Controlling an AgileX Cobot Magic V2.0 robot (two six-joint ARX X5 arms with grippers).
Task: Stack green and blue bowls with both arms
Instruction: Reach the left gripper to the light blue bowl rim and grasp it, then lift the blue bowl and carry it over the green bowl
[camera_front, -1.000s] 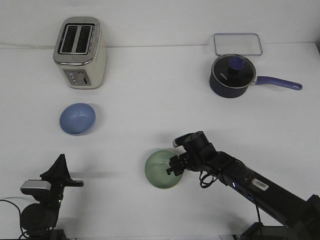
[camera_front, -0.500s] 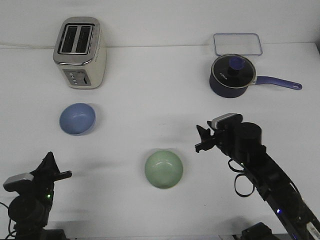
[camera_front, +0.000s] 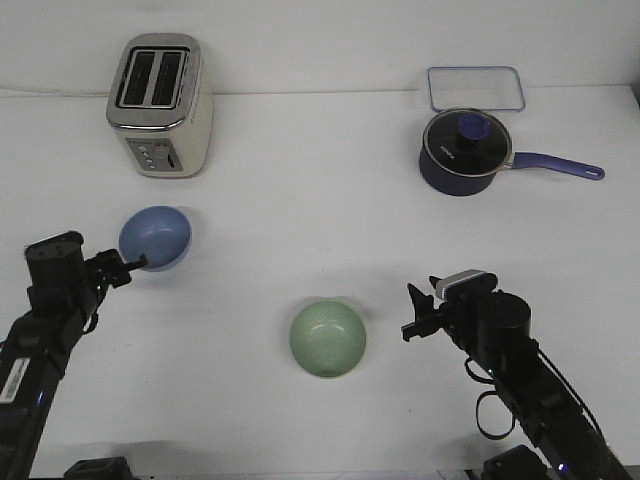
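Observation:
The light blue bowl (camera_front: 156, 237) sits at the left of the white table, below the toaster. The pale green bowl (camera_front: 328, 338) sits near the front middle. My left gripper (camera_front: 128, 266) is open at the blue bowl's lower left rim, and one fingertip (camera_front: 140, 263) reaches the rim. I cannot tell whether it touches. My right gripper (camera_front: 409, 311) is open and empty, to the right of the green bowl and a short gap from it. Both bowls stand upright and apart from each other.
A cream and chrome toaster (camera_front: 160, 106) stands at the back left. A dark navy pot (camera_front: 464, 153) with a lid and a long handle stands at the back right. A clear rectangular tray (camera_front: 476, 88) lies behind it.
My left arm has come up from the front left corner to the blue bowl's rim. My right gripper has left the green bowl's right rim, swung right, and risen.

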